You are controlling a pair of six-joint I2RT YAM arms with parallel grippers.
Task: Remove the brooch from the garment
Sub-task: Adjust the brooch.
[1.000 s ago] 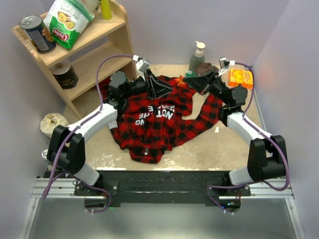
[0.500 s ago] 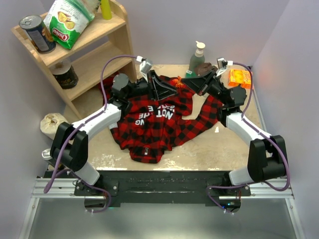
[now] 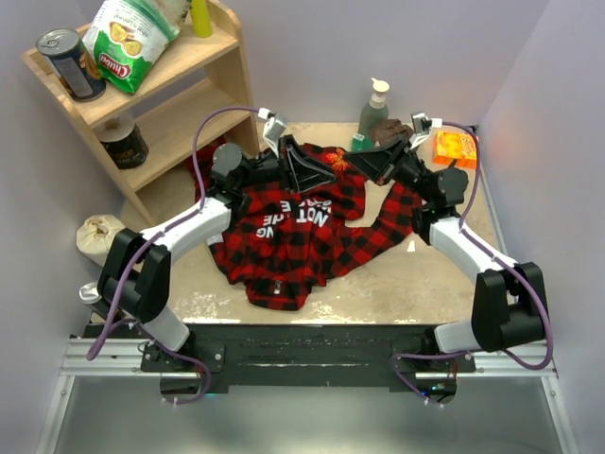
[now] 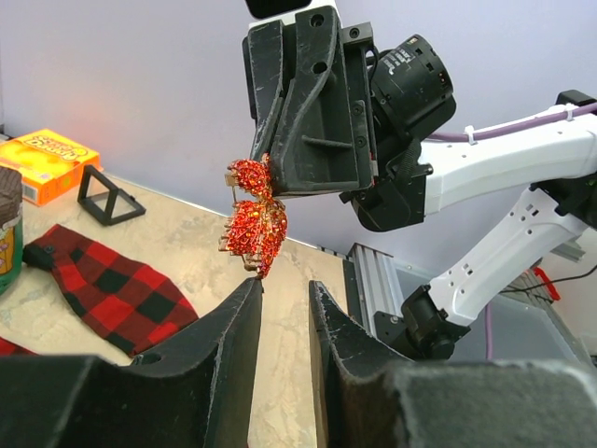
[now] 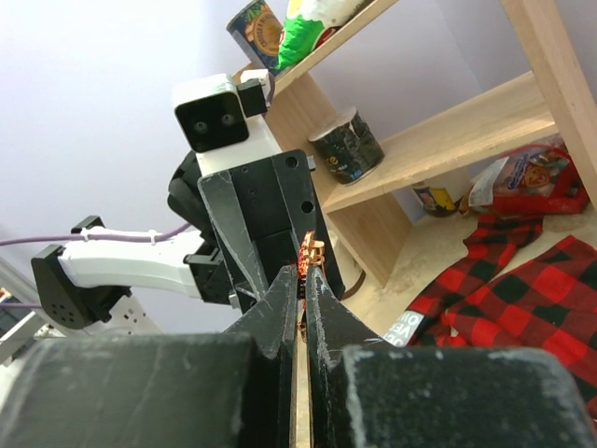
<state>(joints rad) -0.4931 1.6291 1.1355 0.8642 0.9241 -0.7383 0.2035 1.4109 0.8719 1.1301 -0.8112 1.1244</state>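
Meeting over a beige counter (image 3: 397, 279) with a wooden shelf (image 3: 180, 104) standing at its far left corner; showing the garment (image 3: 302, 236), a red-and-black plaid shirt, lying rumpled across the middle of the counter, white block letters on its plaid facing up, one sleeve trailing toward the far right; reaching in from either side with two white-and-black arms, tips facing each other above the shirt's far edge; framing a green soap bottle (image 3: 374, 106) and an orange box (image 3: 456, 147) at the back of the counter, beyond the shirt; pinching the brooch (image 4: 254, 224), a glittering red-orange ornament with gold edging, in the clenched jaws of the right gripper (image 5: 300, 273), up in the air and clear of the cloth, touching no part of the shirt; holding the left gripper (image 4: 283, 285) just beneath it, jaws standing partly released with a narrow gap between them, grasping nothing, the brooch's lower tip hanging right above that gap.
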